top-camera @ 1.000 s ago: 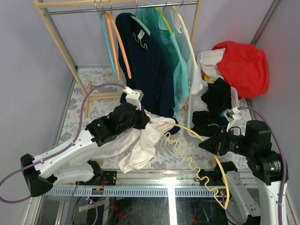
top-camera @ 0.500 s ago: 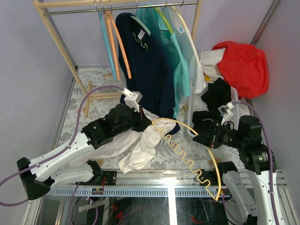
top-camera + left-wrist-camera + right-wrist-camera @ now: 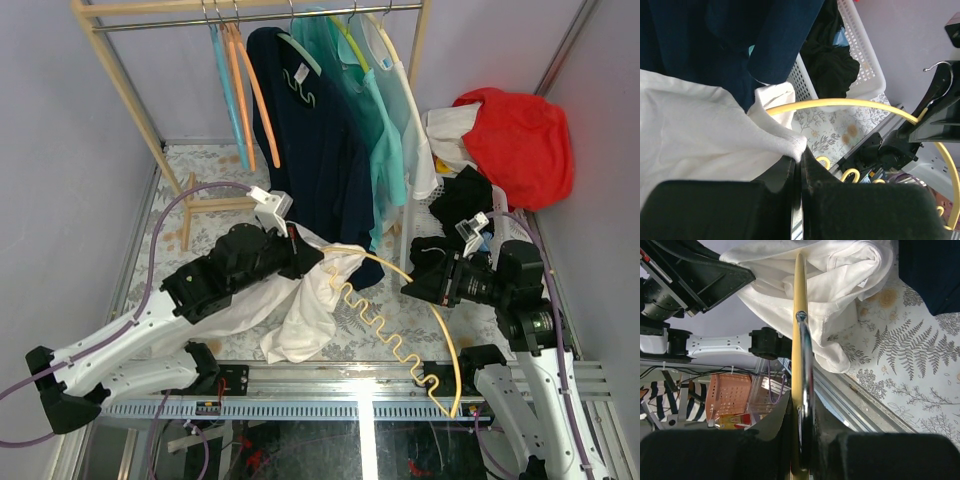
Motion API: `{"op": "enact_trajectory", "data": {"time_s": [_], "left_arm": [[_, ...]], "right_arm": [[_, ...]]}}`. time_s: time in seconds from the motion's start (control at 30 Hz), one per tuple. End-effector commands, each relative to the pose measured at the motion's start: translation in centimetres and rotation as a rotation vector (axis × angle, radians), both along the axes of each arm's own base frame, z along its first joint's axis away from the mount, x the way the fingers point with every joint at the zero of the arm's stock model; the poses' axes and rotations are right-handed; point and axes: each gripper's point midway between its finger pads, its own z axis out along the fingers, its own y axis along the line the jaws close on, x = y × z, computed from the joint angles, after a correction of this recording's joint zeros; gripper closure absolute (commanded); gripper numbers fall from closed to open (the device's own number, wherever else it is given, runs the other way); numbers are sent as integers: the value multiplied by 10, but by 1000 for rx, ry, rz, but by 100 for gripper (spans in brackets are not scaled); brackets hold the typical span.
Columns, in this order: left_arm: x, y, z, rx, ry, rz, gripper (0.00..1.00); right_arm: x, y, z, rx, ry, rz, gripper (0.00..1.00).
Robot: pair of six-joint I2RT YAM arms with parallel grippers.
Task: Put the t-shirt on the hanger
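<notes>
So my right claw [image 3: 801,412] is clamped tight on the neck of the yellow hanger [image 3: 799,305], whose far tip sits up against the white t-shirt [image 3: 300,310] bunched just beyond, my left claw [image 3: 798,161] pinched shut on its edge, navy shirt [image 3: 315,140] hanging off the rack [image 3: 122,90] behind.

A white cotton t-shirt [image 3: 300,312] left of a pale yellow plastic hanger [image 3: 840,102].
Hanger's end touches the t-shirt; wooden clothes rack [image 3: 125,92] behind, white plastic mesh basket [image 3: 863,60] at right.
</notes>
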Motion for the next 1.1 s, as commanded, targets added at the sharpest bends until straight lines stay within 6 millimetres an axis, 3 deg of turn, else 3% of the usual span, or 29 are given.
{"op": "enact_trajectory", "data": {"time_s": [0.0,0.17,0.33,0.53,0.77,0.9,1.07], "left_arm": [[7,-6,42,-130,-98,19,100],[13,-8,50,-125,-129,26,100],[15,-8,54,-90,-141,19,100],[-1,-4,28,-11,-50,-36,100],[-26,7,19,-45,-15,-89,100],[-44,1,28,-86,-4,-188,100],[-55,4,27,-83,14,-224,100]], "right_arm": [[-6,12,22,115,24,85,100],[-1,22,22,122,43,125,100],[-9,43,23,87,54,202,100],[-22,61,29,-24,37,308,100],[20,59,8,-168,16,169,100],[45,64,14,-159,-37,91,100],[61,65,39,-136,-131,34,100]]}}
